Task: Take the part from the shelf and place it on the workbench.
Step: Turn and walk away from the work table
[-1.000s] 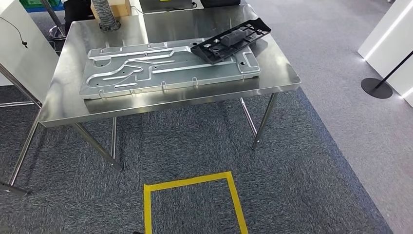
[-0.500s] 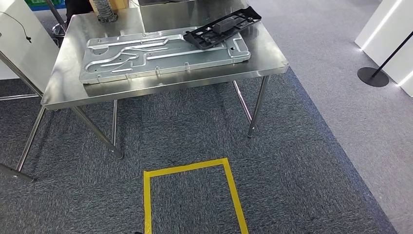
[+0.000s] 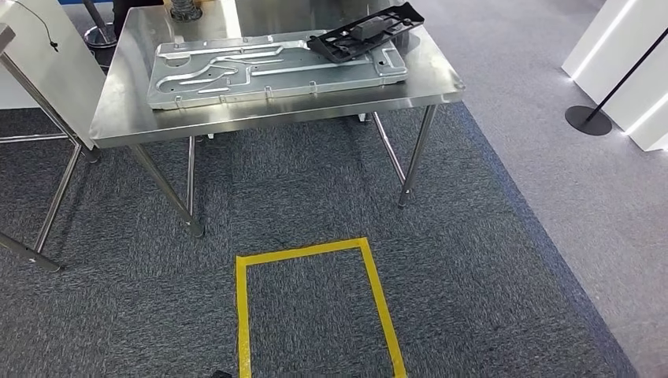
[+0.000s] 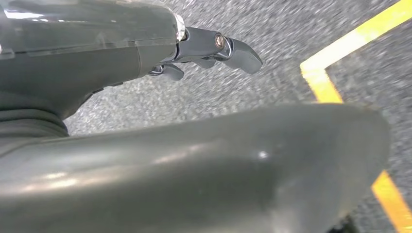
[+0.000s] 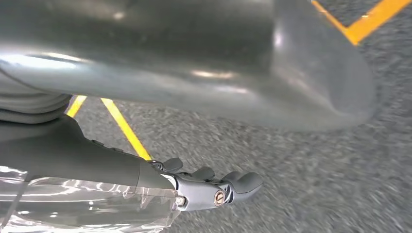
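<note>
A long black plastic part lies at the far right of the steel workbench, its near end resting on a large stamped silver plate. Both of my arms hang down over the grey carpet. In the left wrist view my left hand holds nothing, its dark fingers stretched out apart from the thick thumb. My right hand is the same in the right wrist view, with its fingers extended and nothing between them and the thumb.
A yellow tape square marks the carpet in front of me. A black stanchion base and white panels stand at the right. A white cabinet and slanted metal legs are at the left.
The whole picture has shifted: the camera has moved, so the workbench sits higher and smaller and the tape square shows more. The black part and plate lie as before.
</note>
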